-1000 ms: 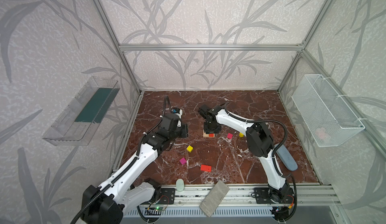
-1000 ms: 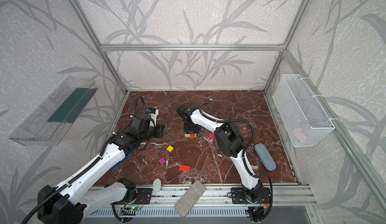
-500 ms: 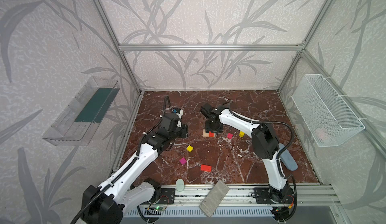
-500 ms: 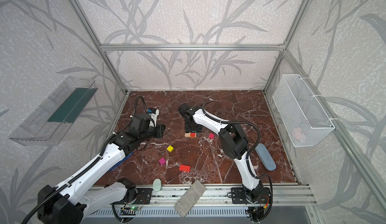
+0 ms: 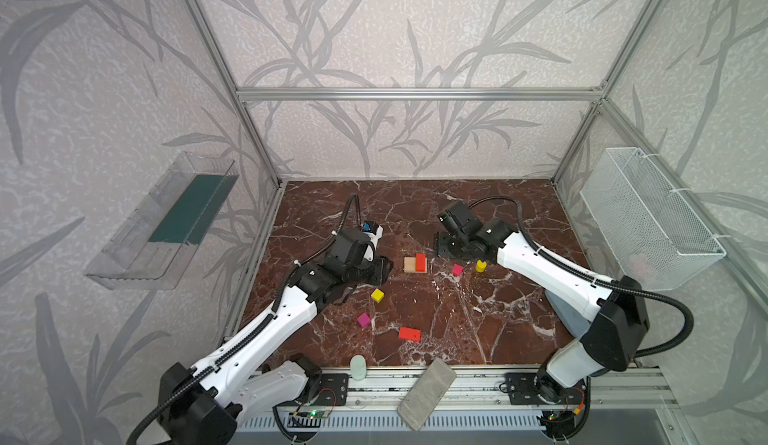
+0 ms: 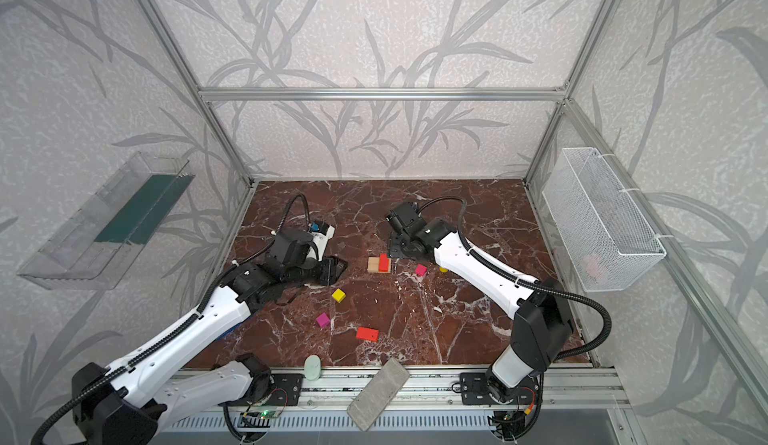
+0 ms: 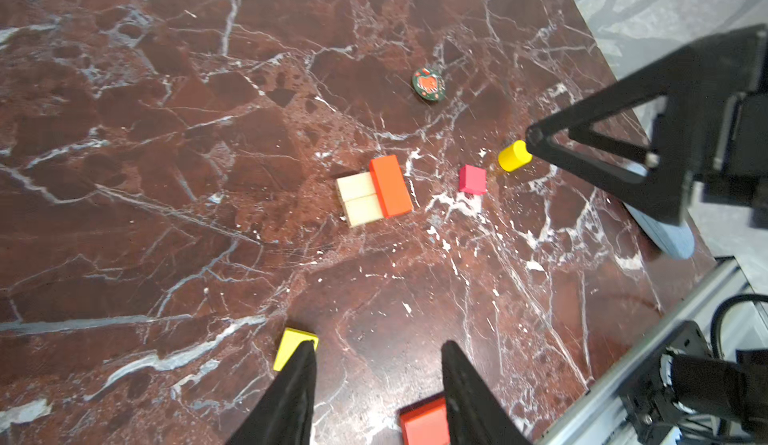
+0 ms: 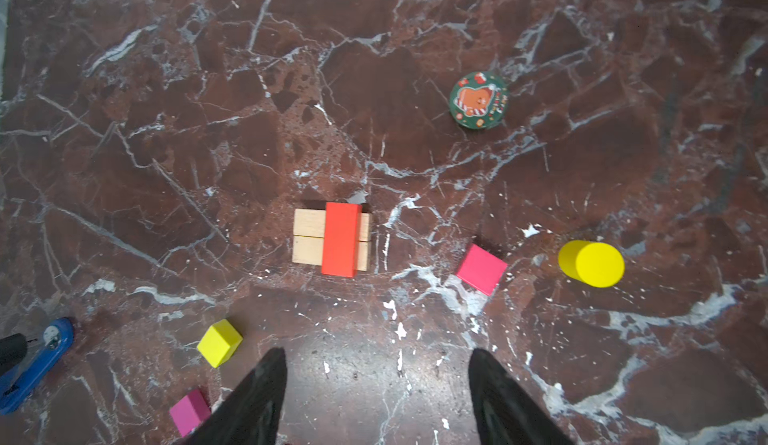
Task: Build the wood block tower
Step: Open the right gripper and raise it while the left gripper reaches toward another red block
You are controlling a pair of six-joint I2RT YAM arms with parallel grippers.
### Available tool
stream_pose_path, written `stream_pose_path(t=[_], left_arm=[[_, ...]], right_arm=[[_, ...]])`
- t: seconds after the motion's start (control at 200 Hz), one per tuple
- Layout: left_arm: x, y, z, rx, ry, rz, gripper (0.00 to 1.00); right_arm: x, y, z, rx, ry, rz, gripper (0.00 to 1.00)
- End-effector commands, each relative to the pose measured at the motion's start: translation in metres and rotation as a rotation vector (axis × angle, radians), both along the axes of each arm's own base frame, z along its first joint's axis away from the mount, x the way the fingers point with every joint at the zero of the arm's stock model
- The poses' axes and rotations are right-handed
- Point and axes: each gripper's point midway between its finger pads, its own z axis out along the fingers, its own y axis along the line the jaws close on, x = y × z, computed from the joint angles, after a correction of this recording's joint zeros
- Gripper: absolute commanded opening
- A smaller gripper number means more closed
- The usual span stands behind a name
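Two tan bars (image 5: 410, 264) lie side by side with a red flat rectangle (image 5: 420, 262) across them, forming the tower base (image 8: 340, 239). Loose wood blocks lie around it: a yellow cube (image 5: 377, 295), a magenta cube (image 5: 363, 319), a second red rectangle (image 5: 409, 333), another magenta cube (image 5: 457, 269) and a yellow cylinder (image 5: 481, 266). My left gripper (image 5: 384, 270) hovers left of the base, open and empty (image 7: 378, 351). My right gripper (image 5: 442, 247) hangs behind and to the right of the base, open and empty (image 8: 378, 355).
A grey stone brick (image 5: 426, 393) and a pale oval object (image 5: 357, 367) rest on the front rail. A blue stapler (image 8: 33, 364) lies under the left arm, and a round green tin (image 8: 478, 100) behind the base. A wire basket (image 5: 648, 214) hangs on the right wall, a clear shelf (image 5: 166, 222) on the left.
My right gripper has opened wider and drawn back from over the tan bars, leaving the red rectangle on them. My left gripper has gone from shut to open.
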Motion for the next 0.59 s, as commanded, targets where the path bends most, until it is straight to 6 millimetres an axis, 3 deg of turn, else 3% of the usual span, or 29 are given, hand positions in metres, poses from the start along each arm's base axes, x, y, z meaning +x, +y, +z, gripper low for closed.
stream_pose_path(t=[0.0,0.28,0.59], left_arm=[[-0.022,-0.001,-0.013,0.033,0.109,0.010,0.50],[-0.077,-0.021,-0.045,0.016,0.271,0.050,0.56],[-0.128,-0.071,-0.095,0.074,0.447,0.002,0.56]], right_arm=[[0.003,-0.006,0.009,0.030,-0.076,-0.009,0.71],[-0.012,-0.018,-0.013,0.040,-0.077,-0.004,0.71],[-0.029,-0.036,-0.025,0.068,-0.089,-0.024,0.72]])
